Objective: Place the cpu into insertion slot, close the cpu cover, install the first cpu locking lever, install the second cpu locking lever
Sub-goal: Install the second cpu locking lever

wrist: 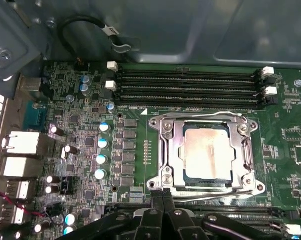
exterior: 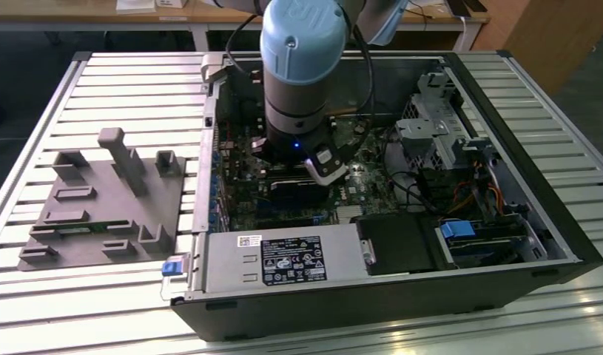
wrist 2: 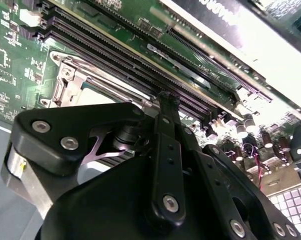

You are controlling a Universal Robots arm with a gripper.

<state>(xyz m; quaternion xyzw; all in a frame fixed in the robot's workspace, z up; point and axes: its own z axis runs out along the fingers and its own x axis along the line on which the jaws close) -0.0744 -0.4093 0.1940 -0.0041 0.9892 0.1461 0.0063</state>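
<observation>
Exterior view: arm (exterior: pixel 299 81) down inside the open computer case (exterior: pixel 538 244) on the bench (exterior: pixel 103 89).

First wrist view: cpu (wrist: pixel 206 151) seated in the insertion slot (wrist: pixel 163 150), cpu cover (wrist: pixel 178 152) down over it. Claw (wrist: pixel 163 196) pinched narrow, empty, at a locking lever (wrist: pixel 225 192).

Second wrist view: fingertips (wrist 2: pixel 168 100) beside the memory slots (wrist 2: pixel 140 60); a slip could scrape them.

No print could be read with any certainty. In the exterior view a black label (exterior: pixel 291 260) with pale marks sat on the grey power supply box (exterior: pixel 281 259), and a small white sticker (exterior: pixel 248 239) lay at its ten o'clock. White lettering on the green circuit board (wrist: pixel 85 145) stayed too fine to make out.
</observation>
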